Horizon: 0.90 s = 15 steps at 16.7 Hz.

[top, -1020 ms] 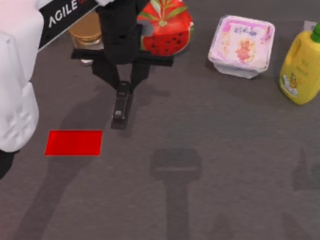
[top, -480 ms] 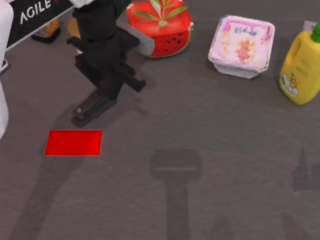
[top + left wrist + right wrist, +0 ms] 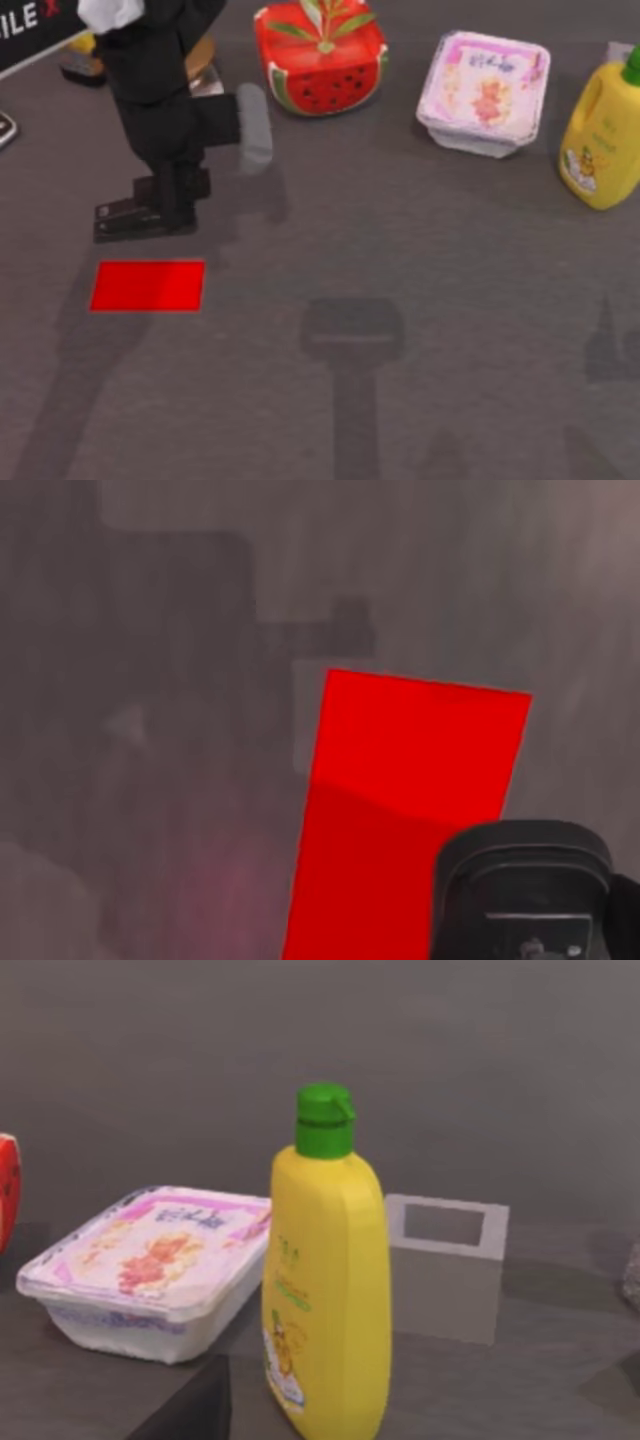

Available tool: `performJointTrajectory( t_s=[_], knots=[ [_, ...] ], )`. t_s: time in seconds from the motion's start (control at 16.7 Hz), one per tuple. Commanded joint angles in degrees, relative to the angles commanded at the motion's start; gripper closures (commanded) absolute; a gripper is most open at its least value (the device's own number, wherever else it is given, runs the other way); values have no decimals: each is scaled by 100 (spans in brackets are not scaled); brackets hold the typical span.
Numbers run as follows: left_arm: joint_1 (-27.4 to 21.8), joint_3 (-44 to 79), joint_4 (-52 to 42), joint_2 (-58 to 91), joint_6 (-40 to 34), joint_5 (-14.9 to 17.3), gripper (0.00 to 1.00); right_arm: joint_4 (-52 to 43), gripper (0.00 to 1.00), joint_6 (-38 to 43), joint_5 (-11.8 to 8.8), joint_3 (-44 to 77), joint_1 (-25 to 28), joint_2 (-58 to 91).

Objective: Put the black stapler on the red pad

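The left gripper (image 3: 165, 200) clamps mid-body on the narrow, rigid black stapler (image 3: 125, 220), probably light, beside the flat red pad (image 3: 148, 286).

A yellow bottle (image 3: 327, 1290) with a green cap (image 3: 325, 1119) stands upright on the surface (image 3: 540, 1380), between a white lidded tray (image 3: 150, 1265) and a grey open box (image 3: 445, 1265).
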Motion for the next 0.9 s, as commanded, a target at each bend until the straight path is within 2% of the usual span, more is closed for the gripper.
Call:
performJointTrajectory(
  t_s=[0.24, 0.66, 0.9],
  knots=[
    [92, -332, 199, -316, 804, 52, 100, 0, 0, 0, 0, 0, 0, 0],
    [81, -424, 300, -307, 859, 35, 100, 0, 0, 0, 0, 0, 0, 0],
    [211, -1094, 1190, -154, 949, 12, 100, 0, 0, 0, 0, 0, 0, 0]
  ],
)
